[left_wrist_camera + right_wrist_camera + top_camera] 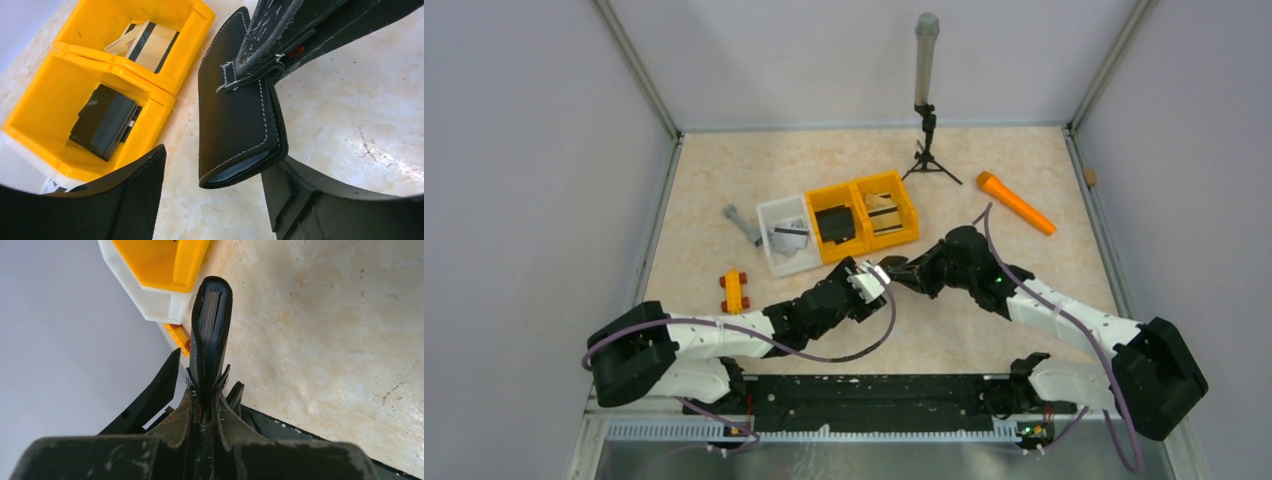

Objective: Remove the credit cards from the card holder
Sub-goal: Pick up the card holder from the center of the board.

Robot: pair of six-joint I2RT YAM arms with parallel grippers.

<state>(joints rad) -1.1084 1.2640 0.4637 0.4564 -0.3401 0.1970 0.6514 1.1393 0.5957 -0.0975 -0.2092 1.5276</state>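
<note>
Right pincer (205, 399) clamps the card holder (235, 115), left pincer (216, 162) open around it, yellow bins (156, 119) beside.

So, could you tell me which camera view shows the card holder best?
The left wrist view: the card holder shows its broad stitched face and strap. The right wrist sees it edge-on; from above it is barely visible.

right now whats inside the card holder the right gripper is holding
The card holder is folded shut, pinched by the right gripper. At its open end, thin edges of stacked credit cards show between the covers. Their faces, count and the slots are hidden.
</note>
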